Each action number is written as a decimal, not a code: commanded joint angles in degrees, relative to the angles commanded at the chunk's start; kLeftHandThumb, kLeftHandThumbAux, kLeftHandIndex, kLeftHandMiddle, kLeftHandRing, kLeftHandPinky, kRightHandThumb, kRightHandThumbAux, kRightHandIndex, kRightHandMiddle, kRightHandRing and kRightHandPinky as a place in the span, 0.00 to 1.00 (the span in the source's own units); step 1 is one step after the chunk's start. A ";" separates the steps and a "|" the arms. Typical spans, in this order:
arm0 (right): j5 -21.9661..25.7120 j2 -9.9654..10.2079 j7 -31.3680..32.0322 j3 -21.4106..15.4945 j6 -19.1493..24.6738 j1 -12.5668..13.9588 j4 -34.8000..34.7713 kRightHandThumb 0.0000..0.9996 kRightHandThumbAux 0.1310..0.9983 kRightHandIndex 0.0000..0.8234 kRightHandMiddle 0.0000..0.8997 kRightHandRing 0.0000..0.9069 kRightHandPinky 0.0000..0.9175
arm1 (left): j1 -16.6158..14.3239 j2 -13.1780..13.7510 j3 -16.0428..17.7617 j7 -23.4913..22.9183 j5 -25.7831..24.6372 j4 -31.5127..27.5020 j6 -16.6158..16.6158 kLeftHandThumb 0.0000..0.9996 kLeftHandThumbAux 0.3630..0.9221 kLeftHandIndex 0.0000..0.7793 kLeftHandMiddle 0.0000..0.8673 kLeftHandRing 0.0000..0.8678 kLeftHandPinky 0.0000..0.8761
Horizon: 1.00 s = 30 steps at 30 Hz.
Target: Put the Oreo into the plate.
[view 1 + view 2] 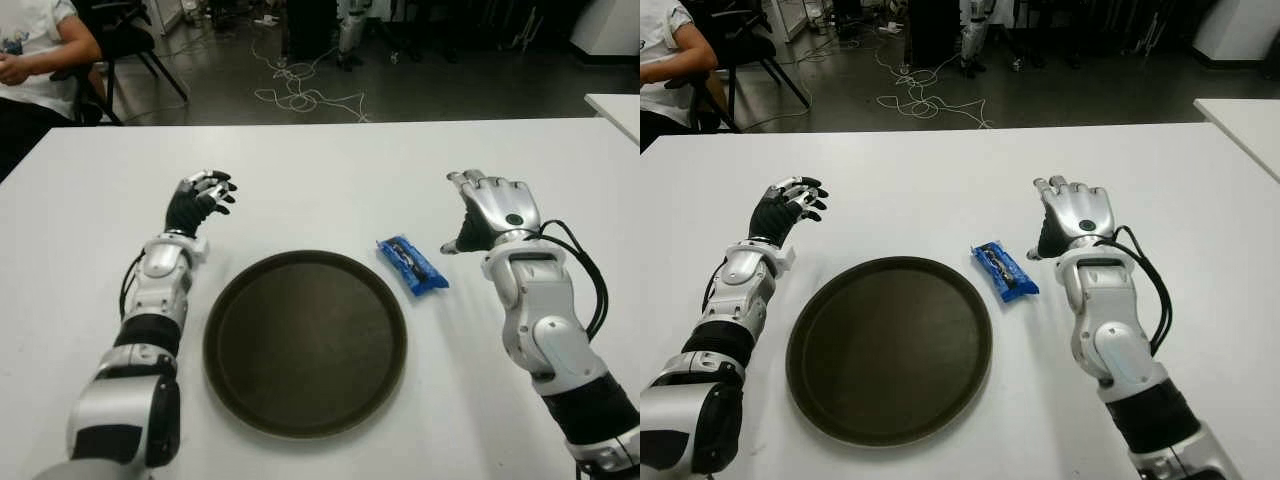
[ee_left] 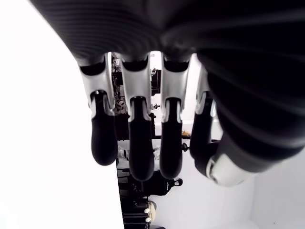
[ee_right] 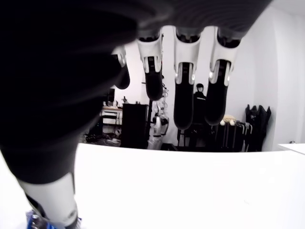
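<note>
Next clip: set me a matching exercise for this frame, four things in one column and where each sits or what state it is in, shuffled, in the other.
Things:
1. Oreo pack
2. plate
3. left hand
4. right hand

Places or states:
A. dark, round, holds nothing, between the two arms
B. open, at the robot's right of the blue pack
C. blue wrapper, on the white table just off the plate's right rim
D. open, beyond the plate's left rim

Pairs: 1-C, 2-A, 3-D, 4-B
</note>
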 joint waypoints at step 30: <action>22.16 -6.08 -13.66 -6.15 -24.85 -0.48 4.70 0.00 0.69 0.21 0.22 0.22 0.16 | -0.17 0.24 0.00 -0.44 0.09 0.13 -0.04 0.83 0.57 0.50 0.55 0.57 0.64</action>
